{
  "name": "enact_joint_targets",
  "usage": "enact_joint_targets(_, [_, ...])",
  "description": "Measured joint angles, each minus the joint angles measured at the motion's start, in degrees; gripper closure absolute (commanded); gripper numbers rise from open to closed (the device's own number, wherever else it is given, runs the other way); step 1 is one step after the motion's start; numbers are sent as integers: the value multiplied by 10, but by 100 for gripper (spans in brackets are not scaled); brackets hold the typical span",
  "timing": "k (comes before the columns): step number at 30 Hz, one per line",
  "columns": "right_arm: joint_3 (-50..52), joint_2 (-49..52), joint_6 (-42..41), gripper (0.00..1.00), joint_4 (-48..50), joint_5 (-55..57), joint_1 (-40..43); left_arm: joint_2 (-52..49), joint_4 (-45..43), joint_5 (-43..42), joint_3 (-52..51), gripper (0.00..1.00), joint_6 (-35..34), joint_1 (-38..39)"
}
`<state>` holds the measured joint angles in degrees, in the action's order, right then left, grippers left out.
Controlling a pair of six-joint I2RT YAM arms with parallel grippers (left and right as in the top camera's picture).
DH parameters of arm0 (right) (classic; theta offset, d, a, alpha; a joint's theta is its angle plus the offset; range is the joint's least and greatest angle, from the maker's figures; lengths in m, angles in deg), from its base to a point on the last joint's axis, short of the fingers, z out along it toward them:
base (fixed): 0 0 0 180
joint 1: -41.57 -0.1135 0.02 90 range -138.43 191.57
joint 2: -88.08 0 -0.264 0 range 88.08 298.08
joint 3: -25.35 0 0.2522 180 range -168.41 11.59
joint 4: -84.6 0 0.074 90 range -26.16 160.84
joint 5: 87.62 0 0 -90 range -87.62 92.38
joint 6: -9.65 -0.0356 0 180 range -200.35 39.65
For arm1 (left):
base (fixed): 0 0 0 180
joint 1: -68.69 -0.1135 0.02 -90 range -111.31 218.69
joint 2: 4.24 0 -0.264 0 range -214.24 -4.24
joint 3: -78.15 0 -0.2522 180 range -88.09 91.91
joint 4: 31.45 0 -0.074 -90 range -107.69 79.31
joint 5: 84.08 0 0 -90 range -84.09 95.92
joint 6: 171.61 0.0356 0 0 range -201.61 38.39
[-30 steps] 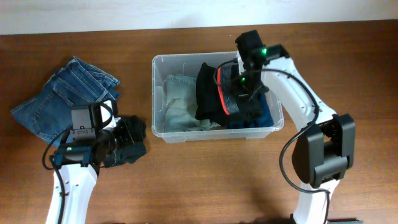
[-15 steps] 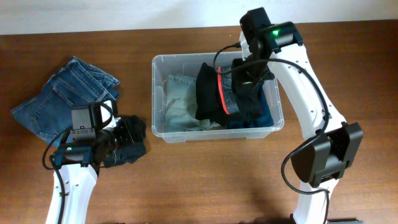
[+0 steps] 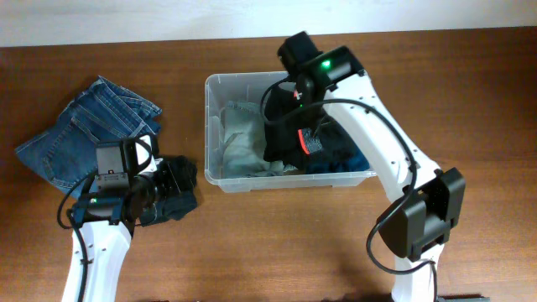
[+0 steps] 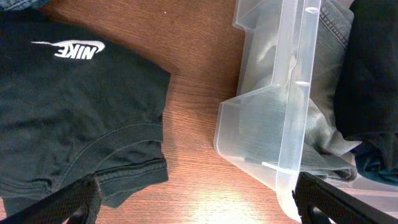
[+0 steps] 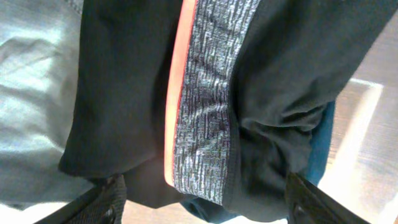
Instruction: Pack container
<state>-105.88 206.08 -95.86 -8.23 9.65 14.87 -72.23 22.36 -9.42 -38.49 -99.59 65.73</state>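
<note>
- Where the wooden table [image 3: 277,243] reaches its left end, a pair of blue jeans [image 3: 84,126] lies rumpled, well apart from the bin.
- Just right of them, the left gripper [image 4: 205,210] hangs low over a black T-shirt [image 4: 68,112] with a white Nike mark. Its fingers [image 4: 74,205] are spread wide and hold nothing, one tip over the shirt's hem and the other near the bin's corner.
- The container [image 3: 285,181] stands at the middle of the table, towards the back edge, just right of the T-shirt without touching it.
- It is a clear, slightly milky plastic bin, rectangular with rounded corners, a rolled rim and moulded notches stepping in along its inner wall.
- Inside, a pale grey-green garment [image 3: 239,143] fills the left half. A black garment [image 5: 124,93] with an orange stripe and a mottled grey band lies over the middle, and a teal-blue piece [image 5: 318,146] peeks out at the right.
- The right gripper [image 5: 208,199] hovers above the black garment, within the bin's outline. Its fingers [image 5: 311,199] are parted wide, and the cloth below lies loose, not pinched.
- The table is dark reddish-brown wood with a fine grain, and a strip of white wall [image 3: 126,21] runs along its far edge.
</note>
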Motion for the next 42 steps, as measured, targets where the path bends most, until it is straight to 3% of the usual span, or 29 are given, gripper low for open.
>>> enact_joint_targets(2, [4, 0, -23, 28, -2, 13, -2, 0, 0, 0, 0, 1, 0, 0])
enact_joint_targets(3, [7, 0, -34, 35, -3, 19, -1, 0, 0, 0, 0, 1, 0, 0])
enact_joint_targets(6, [25, 0, -52, 91, -3, 24, 2, 0, 0, 0, 0, 1, 0, 0])
enact_joint_targets(7, [34, 0, -55, 96, 0, 26, 4, 0, 0, 0, 0, 1, 0, 0])
enact_joint_targets(13, [98, 0, -68, 96, 30, 26, 4, 0, 0, 0, 0, 1, 0, 0])
enact_joint_targets(20, [211, 0, -70, 96, 141, 21, 4, 0, 0, 0, 0, 1, 0, 0])
enact_joint_targets(24, [219, -4, -53, 96, 144, 19, 4, 0, 0, 0, 0, 1, 0, 0])
enact_joint_targets(29, [144, -4, -25, 96, 71, 24, 4, 0, 0, 0, 0, 1, 0, 0])
enact_joint_targets(36, [-71, -12, -16, 96, 19, 42, 21, 0, 0, 0, 0, 1, 0, 0])
enact_joint_targets(42, [-97, -22, -12, 96, 35, 42, 75, 0, 0, 0, 0, 1, 0, 0])
